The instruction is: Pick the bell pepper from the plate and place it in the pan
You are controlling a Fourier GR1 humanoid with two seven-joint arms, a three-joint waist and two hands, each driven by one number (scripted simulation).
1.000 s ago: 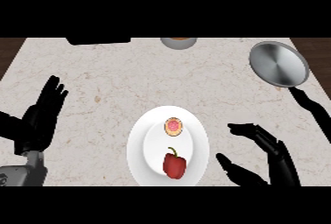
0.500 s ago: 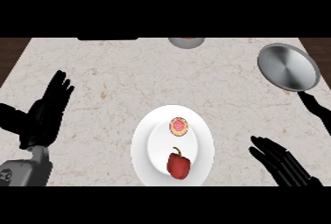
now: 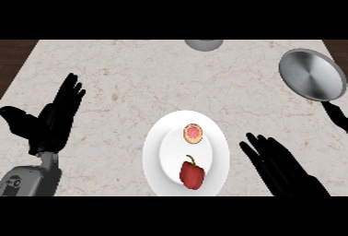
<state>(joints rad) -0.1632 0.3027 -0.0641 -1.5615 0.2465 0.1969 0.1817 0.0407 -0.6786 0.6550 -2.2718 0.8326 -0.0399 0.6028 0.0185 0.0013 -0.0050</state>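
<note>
We hold our right hand open beside the plate, ready to take the red bell pepper to the pan; our left hand rests open.

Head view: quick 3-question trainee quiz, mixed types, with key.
1. True or false: the pepper is already in the pan.
2. What else lies on the plate? A) a small round pink-centred item B) a spoon C) nothing
3. Fill in: the hand nearer the pepper is the ___ hand.

Key:
1. False; it lies on the plate, and the pan stands apart at the counter's far right.
2. A
3. Right; the right hand is open beside the plate, and the left hand is open near the left edge.
</note>
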